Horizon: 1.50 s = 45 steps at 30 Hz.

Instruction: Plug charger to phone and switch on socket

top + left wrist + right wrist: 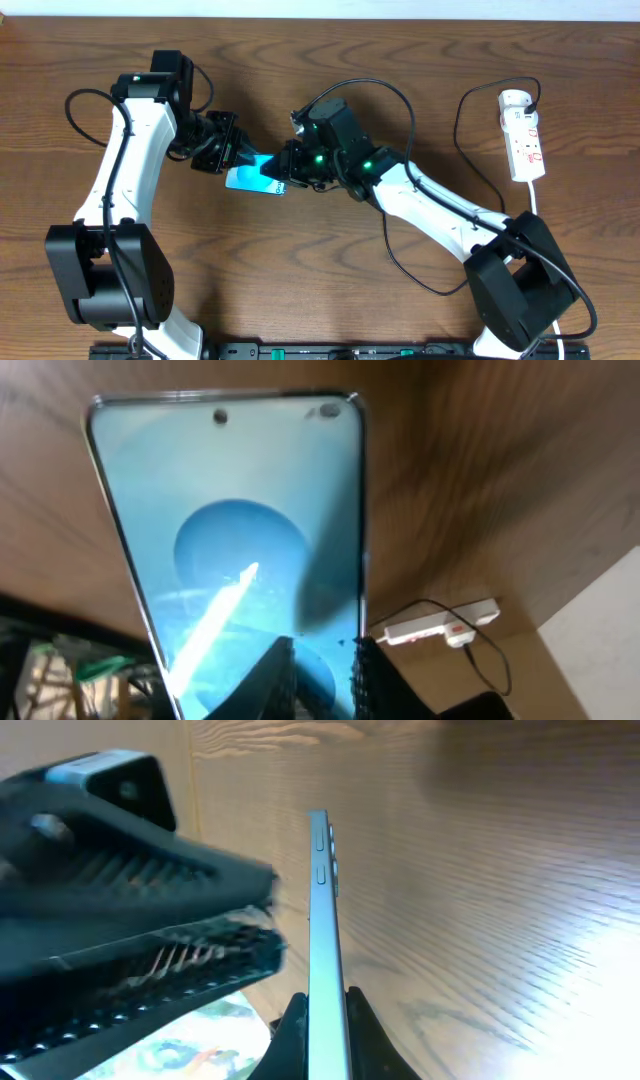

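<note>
- The phone (255, 178) is near the middle of the desk (420, 40), between the two arms. Its teal screen faces up and is tilted.
- The right tool (325, 1026) is clamped on the phone's thin edge. The right wrist view shows the phone edge-on, with its side buttons visible.
- The left tool (322, 678) sits over the lower part of the screen with its fingers a little apart. I cannot tell whether they touch the glass.
- The charger (459, 125) is a thin black cable looping away from the round end of the socket (523, 135). Its tip cannot be made out.
- The socket lies well to the right of the phone, and its white cord (537, 200) trails toward the near edge.
</note>
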Each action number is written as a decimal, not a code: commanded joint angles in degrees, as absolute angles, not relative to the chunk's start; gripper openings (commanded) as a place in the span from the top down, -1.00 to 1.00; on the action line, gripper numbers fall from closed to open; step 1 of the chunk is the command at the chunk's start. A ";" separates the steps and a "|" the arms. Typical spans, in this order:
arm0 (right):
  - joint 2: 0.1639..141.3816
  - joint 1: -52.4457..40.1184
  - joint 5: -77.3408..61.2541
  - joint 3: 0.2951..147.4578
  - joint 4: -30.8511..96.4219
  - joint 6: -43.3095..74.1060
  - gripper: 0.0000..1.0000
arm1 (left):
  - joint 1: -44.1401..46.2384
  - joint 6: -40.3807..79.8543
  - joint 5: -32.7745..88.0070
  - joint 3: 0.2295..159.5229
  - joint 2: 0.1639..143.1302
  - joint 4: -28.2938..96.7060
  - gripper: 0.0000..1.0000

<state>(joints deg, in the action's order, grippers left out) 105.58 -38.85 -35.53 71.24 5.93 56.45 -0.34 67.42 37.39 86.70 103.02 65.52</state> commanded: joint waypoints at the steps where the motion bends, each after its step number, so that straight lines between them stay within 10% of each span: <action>1: 104.97 -36.71 -35.92 72.31 6.96 54.11 0.98 | -1.72 63.48 36.88 86.46 102.89 65.04 0.24; 11: 104.97 -28.56 -38.83 72.31 8.75 55.90 0.98 | -4.89 39.42 46.74 86.46 102.87 59.90 -0.61; 28: 113.51 -15.51 -62.78 72.31 -25.67 84.68 0.98 | -5.02 37.30 60.03 86.46 102.87 46.35 -0.79; 45: 119.92 -21.21 -52.60 72.31 -59.11 112.12 0.97 | -1.76 49.65 63.29 86.46 102.87 25.06 -0.81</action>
